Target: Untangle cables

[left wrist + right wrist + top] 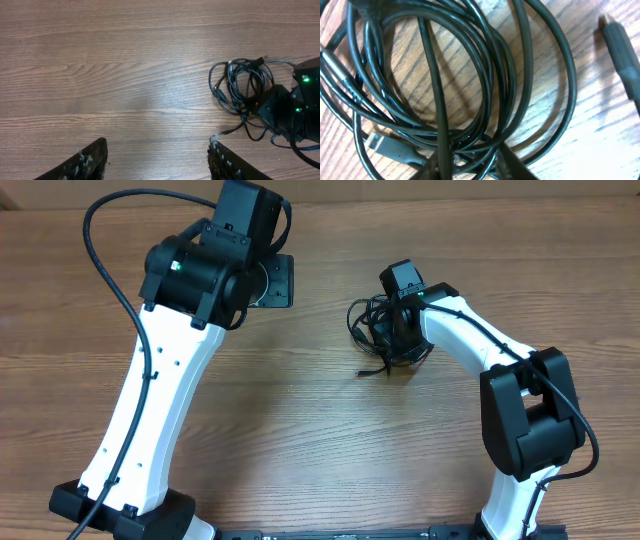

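Observation:
The cables (372, 320) lie in a tangled bundle of thin black cords on the wooden table, right of centre. In the right wrist view the coiled cables (470, 75) fill the frame. A grey USB plug (387, 147) lies lower left and a black plug (620, 45) upper right. My right gripper (470, 162) is down in the bundle (245, 87), its fingers (512, 165) partly open. My left gripper (157, 150) hovers open over bare wood left of the bundle, with nothing between its fingers (95, 160). From overhead, the left gripper (280, 280) sits at the upper middle.
A loose cable end (368, 370) trails from the bundle toward the table's middle. The right arm's black wrist (295, 110) with green lights stands over the bundle's right side. Bare wooden table (300, 410) lies between the two arms.

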Controlling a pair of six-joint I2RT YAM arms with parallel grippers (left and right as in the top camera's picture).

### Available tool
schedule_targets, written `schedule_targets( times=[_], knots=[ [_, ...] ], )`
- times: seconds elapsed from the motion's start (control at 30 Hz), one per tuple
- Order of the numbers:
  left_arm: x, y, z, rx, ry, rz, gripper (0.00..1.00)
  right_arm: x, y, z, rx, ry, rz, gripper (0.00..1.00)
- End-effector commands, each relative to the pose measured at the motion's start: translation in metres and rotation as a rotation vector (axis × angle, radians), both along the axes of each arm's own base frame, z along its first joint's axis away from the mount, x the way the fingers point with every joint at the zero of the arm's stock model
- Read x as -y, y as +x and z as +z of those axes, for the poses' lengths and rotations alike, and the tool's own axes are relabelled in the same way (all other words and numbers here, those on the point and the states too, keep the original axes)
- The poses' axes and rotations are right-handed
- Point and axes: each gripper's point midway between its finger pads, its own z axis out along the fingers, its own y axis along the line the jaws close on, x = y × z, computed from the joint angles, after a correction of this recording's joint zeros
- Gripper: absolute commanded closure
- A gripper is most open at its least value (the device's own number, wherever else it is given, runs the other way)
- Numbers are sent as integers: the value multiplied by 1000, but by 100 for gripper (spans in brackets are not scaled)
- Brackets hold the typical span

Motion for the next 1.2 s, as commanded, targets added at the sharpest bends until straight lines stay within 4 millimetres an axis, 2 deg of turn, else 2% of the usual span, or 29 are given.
schedule_targets(
  times=[0.0, 0.03, 0.07, 0.1, 0.2, 0.7, 1.03, 1.17],
  knots=[
    [1, -1, -3, -6, 17, -11, 35, 1, 2, 1, 10, -16, 4, 32],
    [1, -2, -4, -10, 21, -16, 35, 1, 2, 1, 11, -15, 4, 13],
    [0, -3, -4, -14, 26, -19, 35, 1, 2, 1, 11, -15, 3, 2],
    [0, -4, -5, -19, 28, -20, 35, 1, 3, 1, 13, -14, 1, 0],
    [-1, -6, -6, -28, 32, -20, 34, 1, 3, 1, 11, -11, -12, 0],
    [3, -14, -11, -70, 7, -42, 34, 18, -7, -2, -65, 42, -430, 0],
    [2, -18, -13, -88, 15, -42, 34, 19, 2, -1, -27, 44, -452, 0],
    [1, -19, -14, -94, 17, -42, 34, 20, 3, 0, -19, 38, -450, 6]
  ],
)
